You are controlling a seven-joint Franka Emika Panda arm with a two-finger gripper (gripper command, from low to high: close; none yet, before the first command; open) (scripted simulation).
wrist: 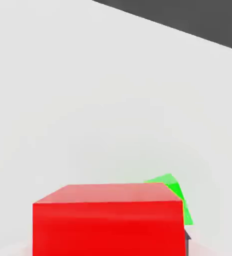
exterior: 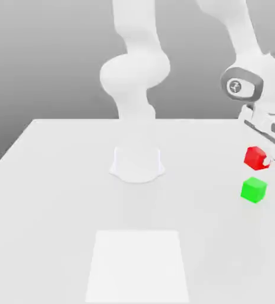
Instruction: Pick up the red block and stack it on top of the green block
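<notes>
The pincer (wrist: 109, 249) is grasping the red block (exterior: 256, 158), which sits at about three o'clock from the arm's base (exterior: 137, 166) on the exterior view's clock face. Whether the block is clear of the surface (exterior: 56, 202) is hard to tell. The green block (exterior: 253, 190) rests on that surface at roughly six o'clock from the red one, near it but apart.

The red block should handle as a light, stiff solid, unlikely to dent or break under an ordinary squeeze. Its plain sides look smooth, so it may slip or pivot if pinched off centre. The best hold is across two opposite upright faces, near their middles, leaving the underside free to settle flat on the green block's top.

In looks, it is a plain, bright red cube with crisp straight edges, flat unmarked faces and no visible pattern. Its top shows paler than the deep red face below. The green block is an equally plain cube in vivid green.
</notes>
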